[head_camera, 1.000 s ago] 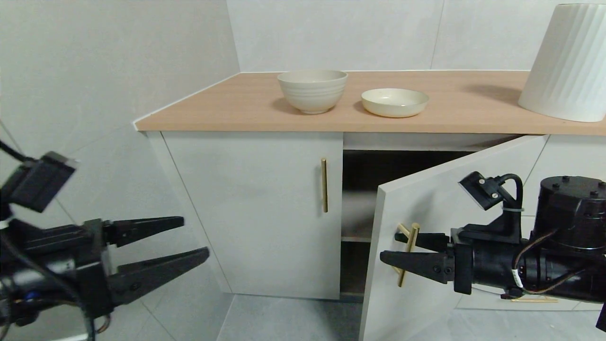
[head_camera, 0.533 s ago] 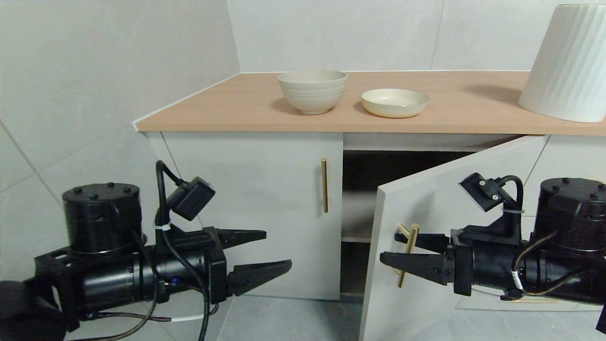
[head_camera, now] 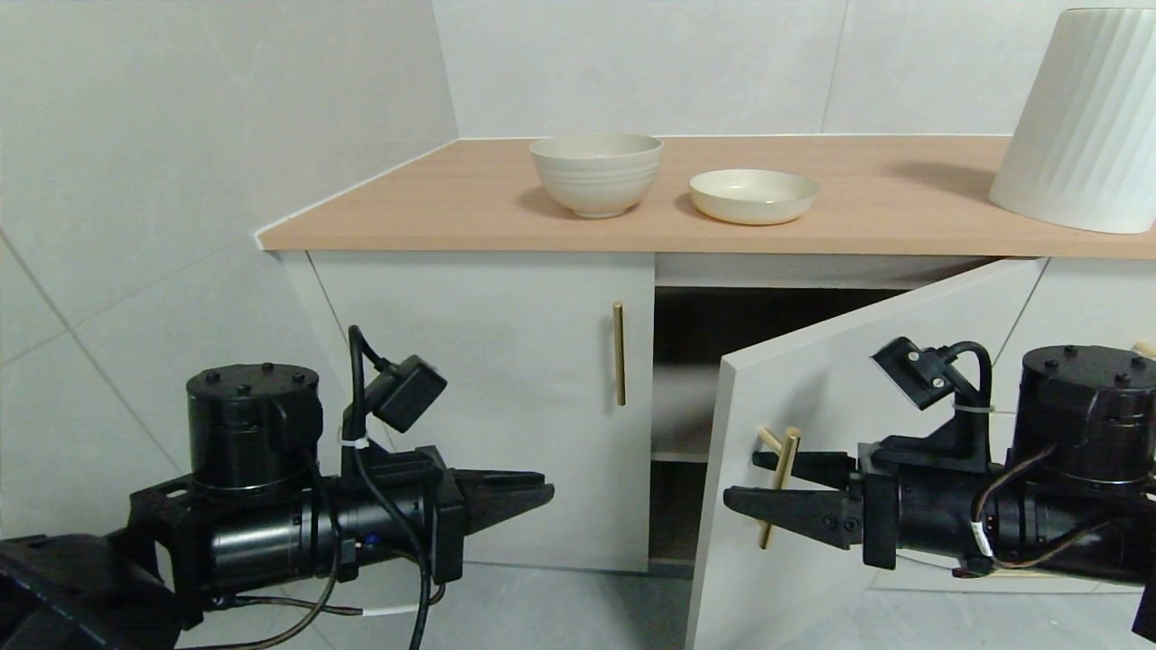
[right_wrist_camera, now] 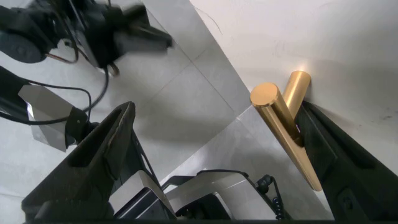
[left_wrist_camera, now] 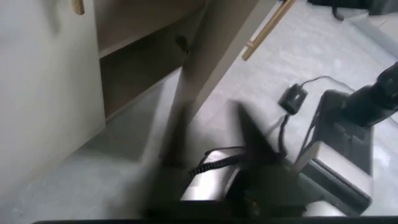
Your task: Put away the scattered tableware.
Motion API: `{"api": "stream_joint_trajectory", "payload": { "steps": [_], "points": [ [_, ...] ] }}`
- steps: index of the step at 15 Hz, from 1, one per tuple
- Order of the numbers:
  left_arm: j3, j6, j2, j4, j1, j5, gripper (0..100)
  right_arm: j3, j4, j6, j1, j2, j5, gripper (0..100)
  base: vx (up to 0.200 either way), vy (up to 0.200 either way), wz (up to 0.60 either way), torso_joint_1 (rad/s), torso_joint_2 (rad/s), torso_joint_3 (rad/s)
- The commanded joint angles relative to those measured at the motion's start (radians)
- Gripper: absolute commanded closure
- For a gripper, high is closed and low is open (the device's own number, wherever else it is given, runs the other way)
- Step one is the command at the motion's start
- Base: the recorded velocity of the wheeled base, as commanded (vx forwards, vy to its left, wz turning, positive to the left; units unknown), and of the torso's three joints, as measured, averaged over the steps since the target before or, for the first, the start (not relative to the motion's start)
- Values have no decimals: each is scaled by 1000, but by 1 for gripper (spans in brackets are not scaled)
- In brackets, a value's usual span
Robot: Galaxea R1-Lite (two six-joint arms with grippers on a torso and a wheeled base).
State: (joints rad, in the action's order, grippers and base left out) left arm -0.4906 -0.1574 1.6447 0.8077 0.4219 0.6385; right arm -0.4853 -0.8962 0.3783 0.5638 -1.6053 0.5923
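Straddling gripper: your right gripper (head_camera: 742, 476), spread around the upright brass handle (head_camera: 792, 442) (cabinet door (head_camera: 813, 379) ajar).
Left gripper (head_camera: 545, 492): nearly closed, farther off.
Ribbed bowl (head_camera: 596, 173), shallow dish (head_camera: 753, 195): on the countertop (head_camera: 406, 212), above both.

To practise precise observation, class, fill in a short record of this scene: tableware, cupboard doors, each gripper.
Tableware: ribbed deep bowl and shallow dish, side by side but apart on the wooden countertop.
Cupboard: left door closed; right door partly open.
Left gripper: nearly shut, low in front of the left door.
Right gripper: open, fingers either side of the right door's brass handle.
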Motion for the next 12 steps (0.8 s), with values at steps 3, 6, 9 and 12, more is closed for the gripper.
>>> {"api": "stream_joint_trajectory", "payload": {
  "steps": [3,6,9,12],
  "points": [
    [-126,-211,99,128,78,-7,100,5,8,2,1,22,3,0,0,0,0,0,0,0],
    [-282,-221,296,220,141,-117,100,11,11,2,1,38,1,0,0,0,0,0,0,0],
    [-292,-202,415,390,184,-195,100,24,6,1,-1,44,-3,0,0,0,0,0,0,0],
    [-336,-200,438,421,216,-201,100,33,8,1,-1,48,-3,0,0,0,0,0,0,0]
  ]
}}
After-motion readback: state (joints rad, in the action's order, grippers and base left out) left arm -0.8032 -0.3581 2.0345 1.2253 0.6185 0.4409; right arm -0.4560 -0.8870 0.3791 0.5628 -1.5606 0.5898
